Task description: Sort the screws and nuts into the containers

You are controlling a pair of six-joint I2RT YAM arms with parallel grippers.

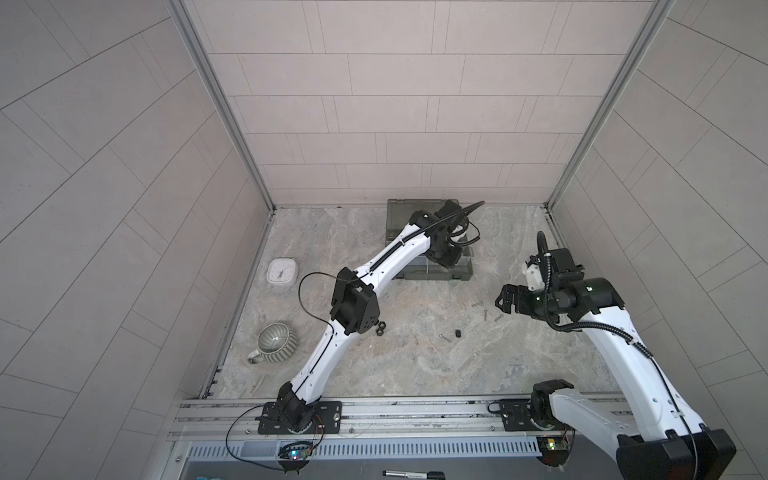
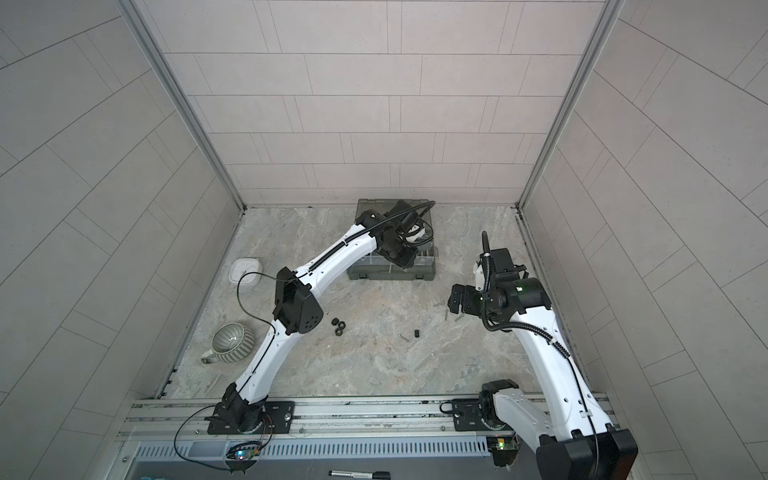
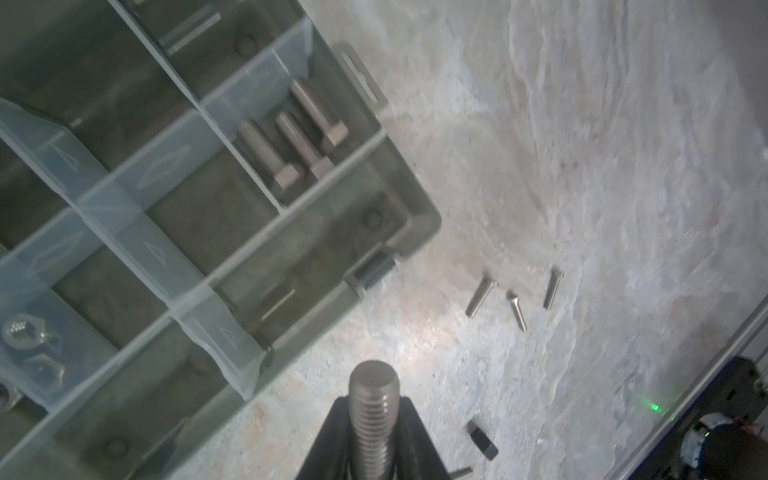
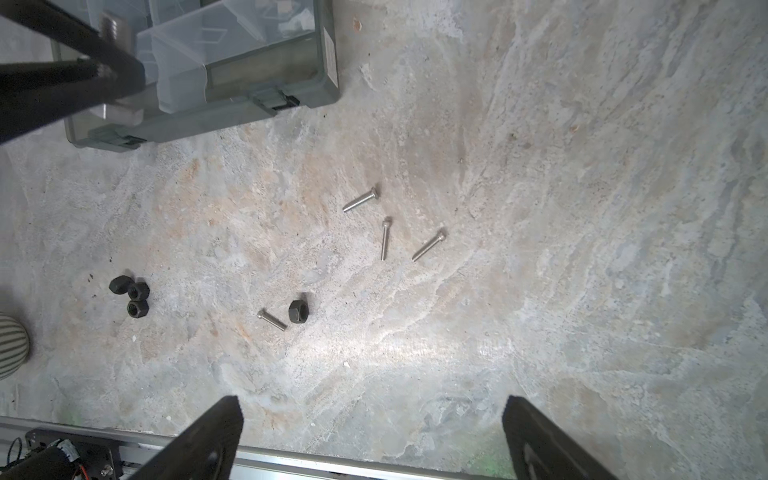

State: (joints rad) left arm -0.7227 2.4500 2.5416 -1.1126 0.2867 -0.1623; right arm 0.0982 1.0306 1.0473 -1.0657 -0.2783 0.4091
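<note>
The left fingers (image 3: 326, 446) clamp a thick screw (image 3: 374, 411), with the organizer case (image 3: 415, 232) close ahead of them. The right fingers (image 4: 216, 432) are spread wide, with thin screws (image 4: 386, 239) ahead of them on the desk (image 4: 540, 208).

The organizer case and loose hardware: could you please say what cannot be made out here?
Case: in both top views the left arm covers most compartments.
Nuts in the case: left wrist view, blurred behind a clear divider, cut by the edge.
Thick bolt in the left gripper: left wrist view, head hidden in the grip.
Loose screws: too small in top views for head type.
</note>
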